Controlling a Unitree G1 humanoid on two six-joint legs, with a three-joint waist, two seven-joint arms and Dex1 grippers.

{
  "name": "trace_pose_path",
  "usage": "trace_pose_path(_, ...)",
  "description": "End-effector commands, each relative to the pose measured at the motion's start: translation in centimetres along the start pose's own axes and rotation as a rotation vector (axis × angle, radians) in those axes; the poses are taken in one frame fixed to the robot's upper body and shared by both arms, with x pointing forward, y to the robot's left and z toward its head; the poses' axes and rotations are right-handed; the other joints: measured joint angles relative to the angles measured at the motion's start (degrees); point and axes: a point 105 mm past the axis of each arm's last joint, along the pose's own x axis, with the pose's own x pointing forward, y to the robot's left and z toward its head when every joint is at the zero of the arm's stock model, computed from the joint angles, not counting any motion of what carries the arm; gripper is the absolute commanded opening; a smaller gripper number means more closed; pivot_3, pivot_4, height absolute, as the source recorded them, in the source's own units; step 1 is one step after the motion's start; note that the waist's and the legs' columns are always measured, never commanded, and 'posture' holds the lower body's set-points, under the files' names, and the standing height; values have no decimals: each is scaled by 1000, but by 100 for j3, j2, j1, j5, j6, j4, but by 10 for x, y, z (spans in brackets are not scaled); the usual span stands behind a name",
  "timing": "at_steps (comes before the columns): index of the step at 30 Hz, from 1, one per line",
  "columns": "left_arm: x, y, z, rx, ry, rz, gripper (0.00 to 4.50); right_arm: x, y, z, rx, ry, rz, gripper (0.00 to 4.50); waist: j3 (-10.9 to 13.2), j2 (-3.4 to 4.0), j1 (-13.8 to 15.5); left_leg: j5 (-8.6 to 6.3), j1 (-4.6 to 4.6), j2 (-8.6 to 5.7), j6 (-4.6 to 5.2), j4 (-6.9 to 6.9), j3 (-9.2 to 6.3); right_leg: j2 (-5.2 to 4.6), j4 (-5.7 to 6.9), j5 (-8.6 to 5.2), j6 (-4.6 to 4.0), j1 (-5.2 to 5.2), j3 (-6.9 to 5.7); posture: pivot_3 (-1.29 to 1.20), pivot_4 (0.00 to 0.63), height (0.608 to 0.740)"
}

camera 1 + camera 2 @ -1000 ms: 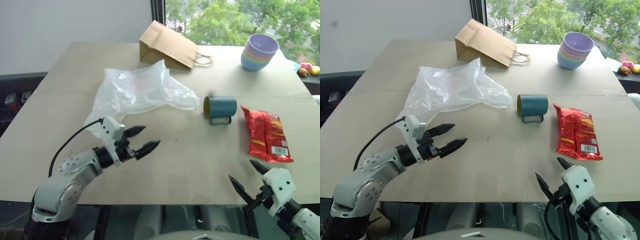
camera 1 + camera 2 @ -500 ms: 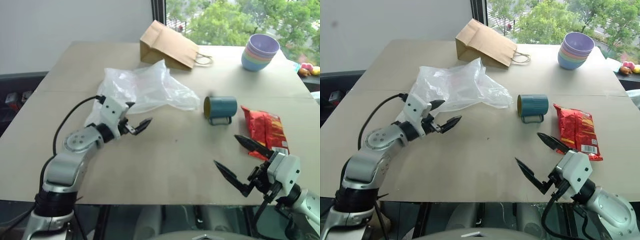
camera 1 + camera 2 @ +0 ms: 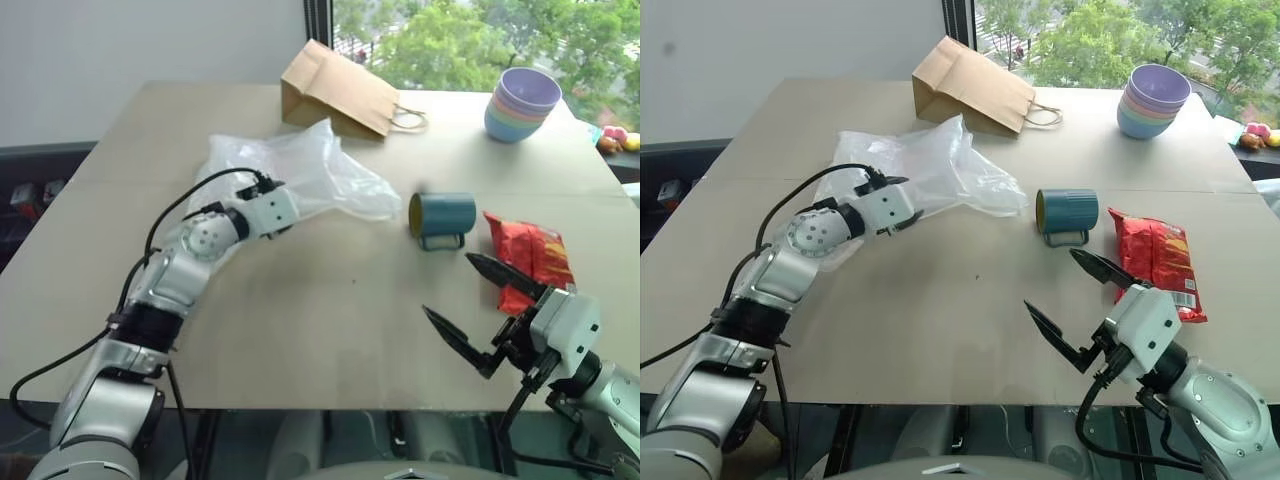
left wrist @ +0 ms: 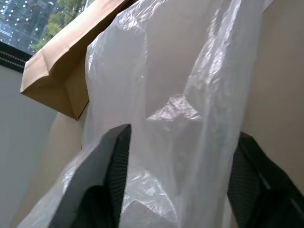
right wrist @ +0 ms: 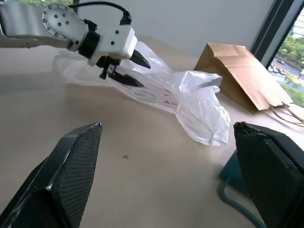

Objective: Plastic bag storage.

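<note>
Plastic bag lies crumpled on the table, left of centre, between the brown paper bag at the far edge and the near side; red-pink print shows on its face in the right wrist view. Left gripper sits at the bag's near edge — fingers partly apart with bag film between them (left wrist view), not clamped as far as can be seen. Right gripper hovers above the near right part of the table, jaws wide, nothing in them. Teal mug lies on its side just right of the bag, apart from it; red snack packet beside the mug; stacked bowls far right.
</note>
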Motion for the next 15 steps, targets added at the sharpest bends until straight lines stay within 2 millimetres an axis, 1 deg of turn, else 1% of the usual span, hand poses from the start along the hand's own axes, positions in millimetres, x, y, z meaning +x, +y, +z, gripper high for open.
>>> trace_pose_path(1, -2, 31, 10, -236, -52, 57, 974, 4, -6, -1, -72, 36, -38, 4500, 0, -1, -1, 0, -1, 0, 0, 2, 0, 0, 1, 0, 0, 0, 0, 0, 150, 740)
trace_pose_path(2, -2, 36, 12, -296, -59, 58, 478, 5, -8, -5, -82, 62, -42, 4500, 0, -1, -3, 0, -2, 0, 0, 3, 0, 0, 1, 0, 1, 0, 0, 0, 150, 740)
trace_pose_path(3, -2, 39, 13, -332, -63, 56, 83, 5, -9, -8, -86, 79, -44, 4500, 0, -1, -7, 0, -1, -1, 0, 3, 0, 0, 1, 1, 1, 0, 0, 0, 150, 740)
trace_pose_path(5, -3, 52, 25, -453, -90, 56, 83, 5, -16, -24, -156, 181, -36, 4500, 0, -1, -13, 0, -1, -1, 0, 2, -2, 2, 2, 10, 17, 0, 0, 0, 150, 740)
trace_pose_path(7, -7, 70, 39, -527, -123, 76, 83, 9, -28, -39, -197, 276, -56, 4500, 6, -11, -17, 0, -2, -1, 0, 4, -1, 3, 2, 13, 21, 0, 0, 0, 150, 740)
trace_pose_path(8, -9, 76, 45, -545, -132, 83, 83, 14, -35, -43, -201, 297, -80, 4500, 7, -14, -23, 0, -4, -2, 1, 6, -2, 3, 2, 13, 21, 0, 0, 0, 150, 740)
trace_pose_path(10, -10, 83, 54, -599, -143, 84, 83, 29, -39, -51, -180, 324, -61, 4500, 7, -14, -38, 0, 0, -1, 1, 8, -2, 4, 5, 13, 21, 0, 2, 0, 150, 740)
trace_pose_path(12, -11, 85, 61, -652, -136, 73, 83, 48, -42, -62, -148, 361, -31, 4500, 7, -13, -37, 1, 4, -1, 1, 9, -7, 8, 10, 13, 21, 2, 2, 0, 150, 740)
trace_pose_path(15, -12, 91, 68, -661, -84, 122, 83, 78, -49, -74, -28, 409, -61, 4500, 7, -11, -51, 1, 3, 1, 1, 7, -14, 15, 14, 15, 21, 2, 2, 0, 150, 740)
